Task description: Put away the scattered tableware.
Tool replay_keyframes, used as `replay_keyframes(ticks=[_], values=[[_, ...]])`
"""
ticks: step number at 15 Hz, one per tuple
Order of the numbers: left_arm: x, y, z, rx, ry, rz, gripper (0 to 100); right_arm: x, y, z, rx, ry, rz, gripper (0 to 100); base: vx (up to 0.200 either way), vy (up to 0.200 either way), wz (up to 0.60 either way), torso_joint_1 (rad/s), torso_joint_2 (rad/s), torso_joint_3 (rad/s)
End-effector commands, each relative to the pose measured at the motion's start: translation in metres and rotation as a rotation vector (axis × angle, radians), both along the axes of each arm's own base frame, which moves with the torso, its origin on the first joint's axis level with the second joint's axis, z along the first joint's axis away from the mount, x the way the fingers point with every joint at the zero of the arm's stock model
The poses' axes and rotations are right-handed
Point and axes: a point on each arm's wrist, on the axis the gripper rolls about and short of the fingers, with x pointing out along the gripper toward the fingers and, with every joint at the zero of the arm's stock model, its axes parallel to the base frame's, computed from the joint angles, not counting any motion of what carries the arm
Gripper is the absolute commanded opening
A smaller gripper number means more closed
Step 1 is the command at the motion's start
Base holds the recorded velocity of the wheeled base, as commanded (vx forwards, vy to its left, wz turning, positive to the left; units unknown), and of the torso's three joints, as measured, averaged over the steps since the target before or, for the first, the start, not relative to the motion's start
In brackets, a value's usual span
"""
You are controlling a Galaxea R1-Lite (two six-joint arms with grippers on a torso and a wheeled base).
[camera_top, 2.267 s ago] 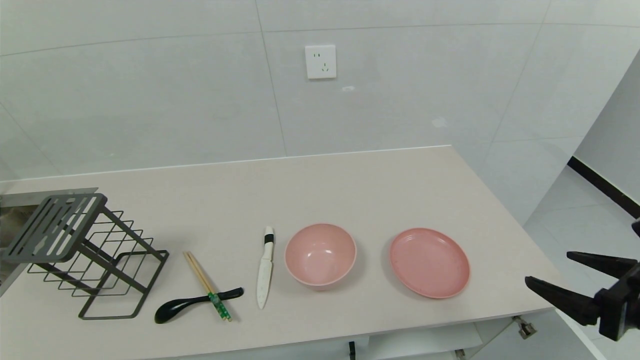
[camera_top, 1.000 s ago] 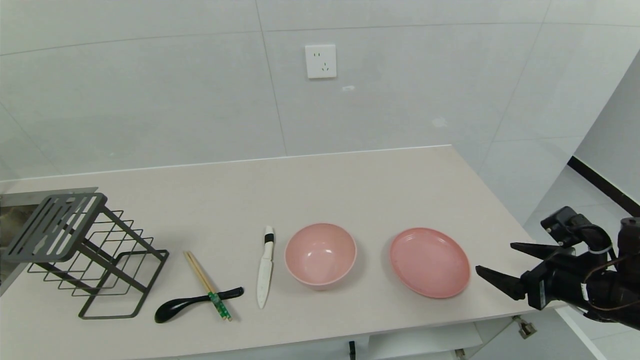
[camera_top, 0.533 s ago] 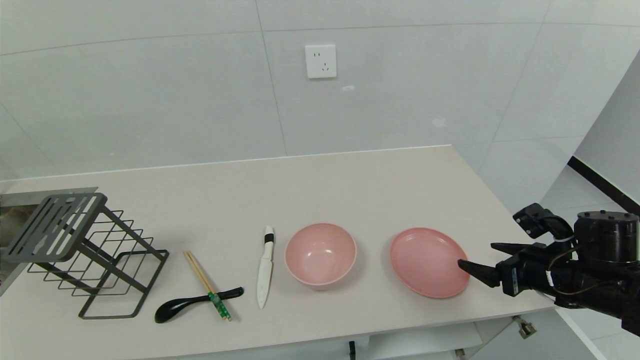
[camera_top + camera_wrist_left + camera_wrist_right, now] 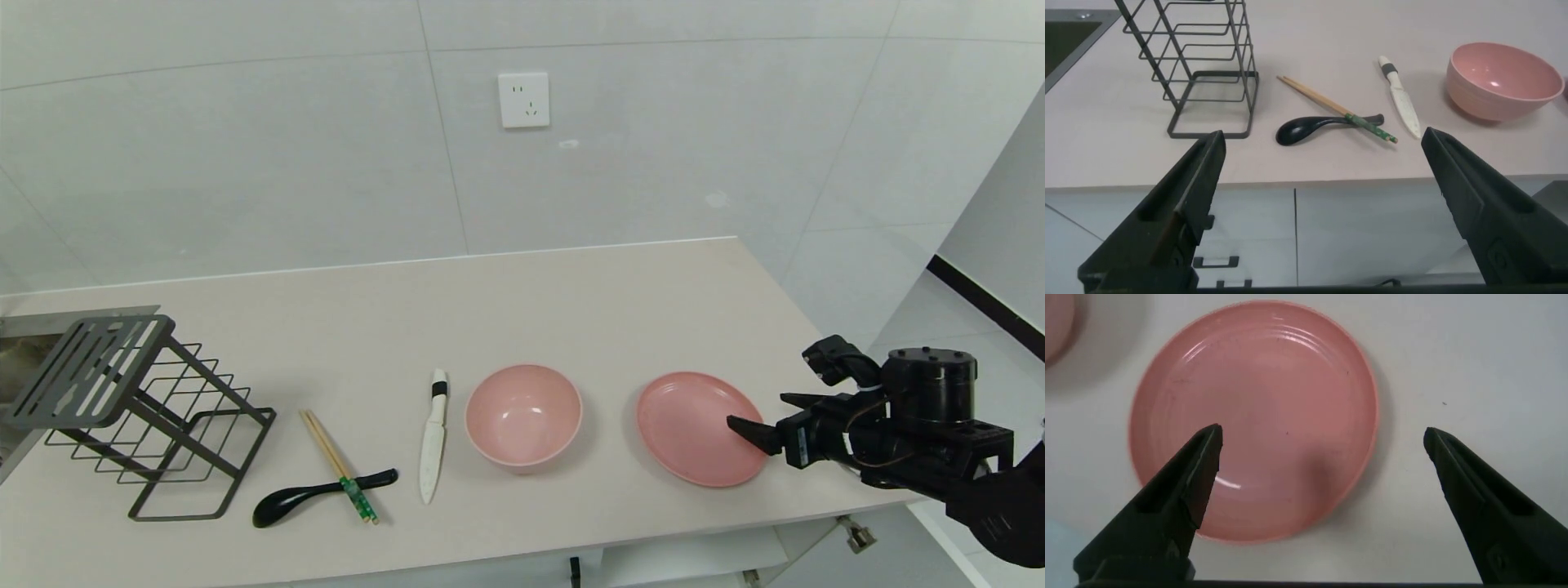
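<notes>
**Clerk:** What is entered for the desk (image 4: pixel 588 302)?

**Keeper:** Item 1: a dark wire rack (image 4: pixel 131 408), stood at the left end. Item 2: a pair of wooden chopsticks (image 4: pixel 336 464), green at one end, laid across the handle of item 3. Item 3: a black spoon (image 4: pixel 298 496). Both are placed just right of the rack. Item 4: a white knife (image 4: pixel 433 441) with a black band, laid flat between the spoon and item 5. Item 5: a pink bowl (image 4: pixel 522 416), set upright. Item 6: a pink plate (image 4: pixel 694 429), set right of the bowl and apart from it, near the front edge. Every piece is recorded on the desk top, outside the rack. A wall socket (image 4: pixel 523 100) is noted on the tiled wall behind.

**Clerk:** How are the claws recorded?

**Keeper:** The right claw (image 4: pixel 757 409) is recorded as spread wide, with nothing gripped. It is held at the plate's right side. One finger is placed over the plate's inner surface and the other beyond the rim over bare desk, so the right rim is straddled. Whether the plate is touched cannot be told. The left claw (image 4: pixel 1322 135) is likewise spread wide and empty. It is held out before the desk's front edge, opposite the spoon and chopsticks, well apart from all the tableware.
</notes>
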Motion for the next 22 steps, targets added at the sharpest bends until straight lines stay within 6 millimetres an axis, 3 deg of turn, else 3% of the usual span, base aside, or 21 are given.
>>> replay_keyframes(ticks=[1, 9, 12, 15, 21, 22], values=[[0.0, 0.0, 0.0, 0.0, 0.001, 0.0, 100, 0.007, 0.001, -0.019, -0.009, 0.05, -0.003, 100, 0.0, 0.0, 0.0, 0.0, 0.0, 0.0], [0.0, 0.0, 0.0, 0.0, 0.001, 0.002, 100, 0.052, 0.009, -0.029, 0.014, -0.006, -0.008, 100, 0.0, 0.0, 0.0, 0.0, 0.0, 0.0], [0.0, 0.0, 0.0, 0.0, 0.001, 0.002, 100, 0.053, 0.01, -0.033, 0.013, 0.0, -0.007, 100, 0.0, 0.0, 0.0, 0.0, 0.0, 0.0], [0.0, 0.0, 0.0, 0.0, 0.001, 0.0, 100, 0.048, 0.023, -0.032, 0.013, 0.0, 0.033, 100, 0.0, 0.0, 0.0, 0.0, 0.0, 0.0], [0.0, 0.0, 0.0, 0.0, 0.001, 0.0, 100, 0.022, 0.027, -0.031, 0.002, 0.047, 0.062, 100, 0.0, 0.0, 0.0, 0.0, 0.0, 0.0], [0.0, 0.0, 0.0, 0.0, 0.001, 0.0, 100, 0.022, 0.025, -0.034, 0.001, 0.056, 0.057, 0, 0.0, 0.0, 0.0, 0.0, 0.0, 0.0]])
